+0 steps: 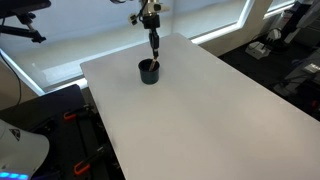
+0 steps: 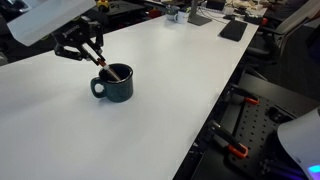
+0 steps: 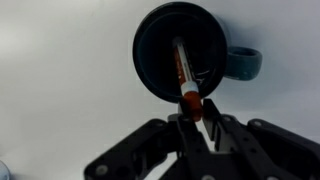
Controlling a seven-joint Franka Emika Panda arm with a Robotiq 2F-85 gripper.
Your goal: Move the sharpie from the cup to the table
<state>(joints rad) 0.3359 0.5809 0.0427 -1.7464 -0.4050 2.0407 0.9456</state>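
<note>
The dark teal cup (image 2: 116,84) with a handle stands on the white table (image 2: 170,120). It shows in both exterior views (image 1: 148,71) and in the wrist view (image 3: 180,50). The reddish-orange sharpie (image 3: 183,78) leans inside the cup, its upper end sticking out above the rim (image 2: 104,66). My gripper (image 3: 190,118) is right over the cup and its fingers are shut on the sharpie's upper end. In an exterior view the gripper (image 1: 153,42) hangs just above the cup. The sharpie's lower end is still inside the cup.
The table stretches wide around the cup. Its far edge (image 1: 130,50) lies just behind the cup. Black equipment and red clamps (image 2: 240,150) sit beyond the table's side edge. Clutter stands at the far end (image 2: 200,15).
</note>
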